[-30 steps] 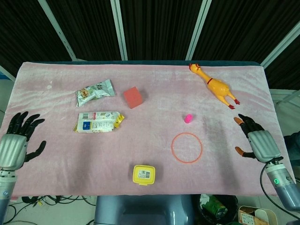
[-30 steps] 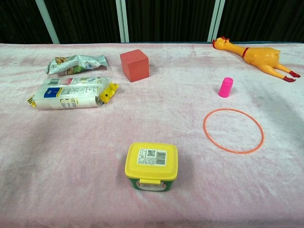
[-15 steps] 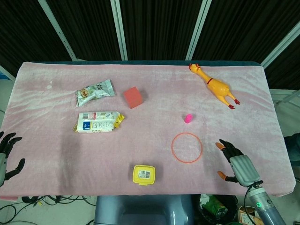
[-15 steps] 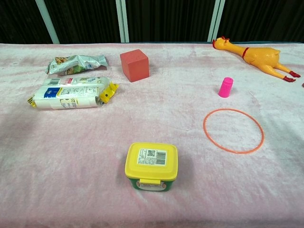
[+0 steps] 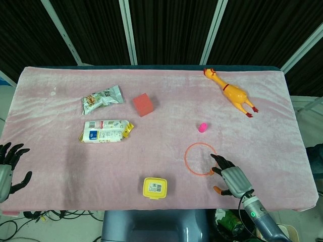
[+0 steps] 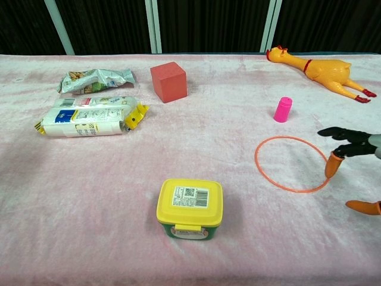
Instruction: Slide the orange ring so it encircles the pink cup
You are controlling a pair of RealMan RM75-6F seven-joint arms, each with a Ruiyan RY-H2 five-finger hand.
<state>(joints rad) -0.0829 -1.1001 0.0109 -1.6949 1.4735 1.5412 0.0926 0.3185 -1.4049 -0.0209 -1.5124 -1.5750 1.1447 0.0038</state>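
The thin orange ring [image 5: 201, 159] [image 6: 292, 164] lies flat on the pink cloth, just nearer the front than the small pink cup [image 5: 202, 127] [image 6: 283, 109], which stands upright outside it. My right hand [image 5: 229, 177] [image 6: 351, 155] is open with fingers spread, its fingertips [image 6: 331, 168] at the ring's right rim; I cannot tell whether they touch it. My left hand [image 5: 7, 167] is open at the table's front left edge, far from both objects, and shows only in the head view.
A yellow-lidded box [image 5: 155, 187] [image 6: 189, 207] sits front centre. A red cube [image 5: 143, 104], a snack bag [image 5: 102, 99] and a white packet [image 5: 106, 130] lie to the left. A rubber chicken [image 5: 229, 92] lies at the back right.
My right hand has moved left along the front of the table to the ring's right rim and now shows in the chest view. My left hand has also moved and is lower.
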